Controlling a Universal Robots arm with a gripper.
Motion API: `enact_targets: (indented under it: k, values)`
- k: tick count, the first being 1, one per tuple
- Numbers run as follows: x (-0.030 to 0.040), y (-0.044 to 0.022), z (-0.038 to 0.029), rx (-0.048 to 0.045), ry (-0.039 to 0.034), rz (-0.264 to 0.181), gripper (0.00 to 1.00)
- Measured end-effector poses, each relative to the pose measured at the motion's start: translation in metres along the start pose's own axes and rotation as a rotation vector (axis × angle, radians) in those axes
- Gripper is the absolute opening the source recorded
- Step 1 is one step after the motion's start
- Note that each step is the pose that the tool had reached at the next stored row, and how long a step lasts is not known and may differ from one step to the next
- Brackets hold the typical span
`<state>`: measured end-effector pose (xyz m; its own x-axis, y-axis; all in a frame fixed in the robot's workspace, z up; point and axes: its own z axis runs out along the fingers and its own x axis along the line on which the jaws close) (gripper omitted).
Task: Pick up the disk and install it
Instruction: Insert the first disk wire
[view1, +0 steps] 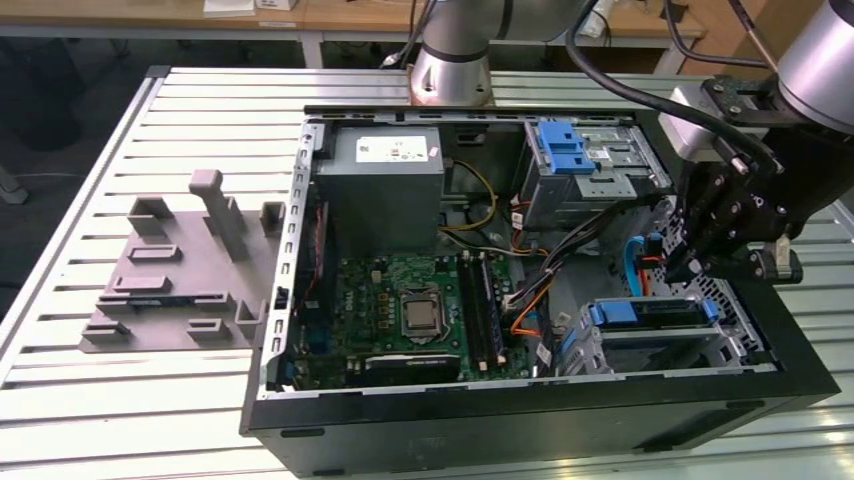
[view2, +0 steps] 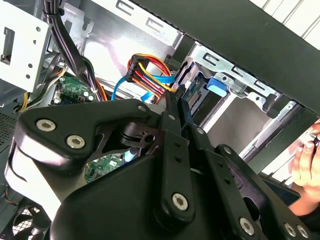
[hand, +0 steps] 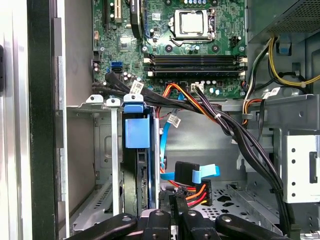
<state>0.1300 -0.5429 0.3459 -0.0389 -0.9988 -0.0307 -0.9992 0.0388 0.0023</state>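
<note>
Disk (view1: 650, 312), a flat grey metal drive in a blue plastic carrier, stands on edge in the lower grey metal drive cage (view1: 667, 350) of the open black tower case (view1: 534, 430), toward the exterior view's right. In the first wrist view the blue carrier tab (hand: 137, 125) sits at the cage mouth. The disk looks seated, or nearly so.

Black gripper (view1: 683, 268) hangs just beside the cage, close to a bundle of orange, red and blue cables (hand: 195, 192). Fingers (view2: 170, 125) are drawn together, with nothing visible between them.

Judgement: this is the seating step. Press straight along the cage rails and on the carrier, not the drive face. Stay off the cables. Both carrier sides should latch.

Surroundings: the case lies on a slatted aluminium counter (view1: 80, 410). A grey plastic fixture (view1: 180, 270) sits toward the exterior view's left. A person's hand (view2: 306, 160) is beyond the case's outer edge.
</note>
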Motion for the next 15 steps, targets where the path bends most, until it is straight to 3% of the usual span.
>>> enact_targets:
  k: [4, 7, 9, 10, 14, 15]
  values:
    - [0.0000, 0.0000, -0.0001, 0.0000, 0.0000, 0.000, 0.16]
    - [0.0000, 0.0000, -0.0001, 0.0000, 0.0000, 0.000, 0.23]
    - [0.0000, 0.0000, -0.0001, 0.0000, 0.0000, 0.000, 0.35]
    - [0.0000, 0.0000, -0.0001, 0.0000, 0.0000, 0.000, 0.35]
    - [0.0000, 0.0000, -0.0002, 0.0000, 0.0000, 0.000, 0.58]
    - [0.0000, 0.0000, -0.0002, 0.0000, 0.0000, 0.000, 0.58]
